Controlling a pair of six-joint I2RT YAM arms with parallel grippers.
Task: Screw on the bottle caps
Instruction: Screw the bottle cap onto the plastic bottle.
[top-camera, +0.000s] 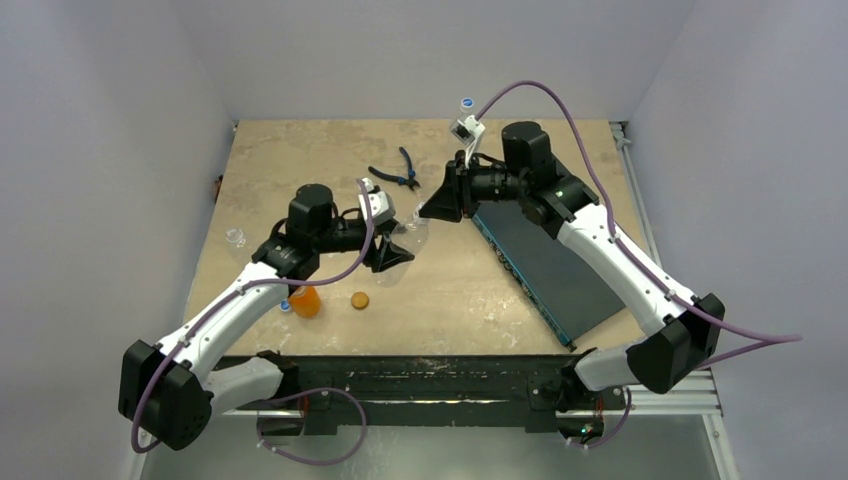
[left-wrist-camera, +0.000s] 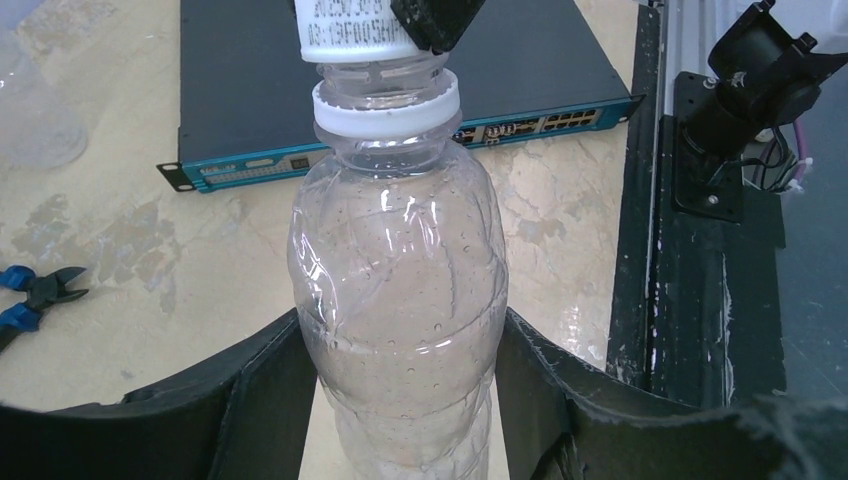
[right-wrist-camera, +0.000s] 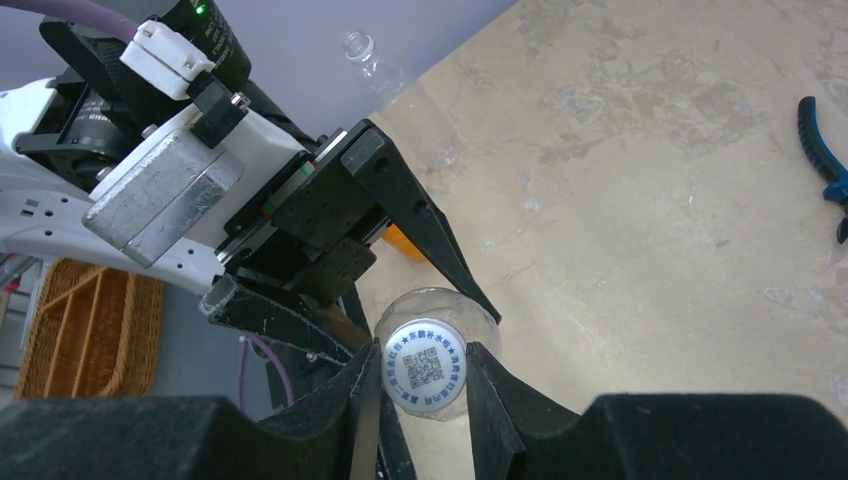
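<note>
My left fingers (left-wrist-camera: 265, 400) clamped the clear bottle (left-wrist-camera: 395, 270) mid-body above the tabletop (top-camera: 450, 290); I judged it light and crushable. My right fingers (right-wrist-camera: 490, 400) pinched its cap (right-wrist-camera: 428, 366) at twelve o'clock, seemingly partly threaded.

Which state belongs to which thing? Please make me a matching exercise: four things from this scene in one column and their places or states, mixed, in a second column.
Things:
1. clear bottle
2. white cap
3. pliers
4. orange bottle

States:
a. lying on the table, touched by nothing
b. held by the left gripper
c. on the table, close to the left arm
d. pinched by the right gripper at a bottle's mouth

Pairs: 1-b, 2-d, 3-a, 4-c
</note>
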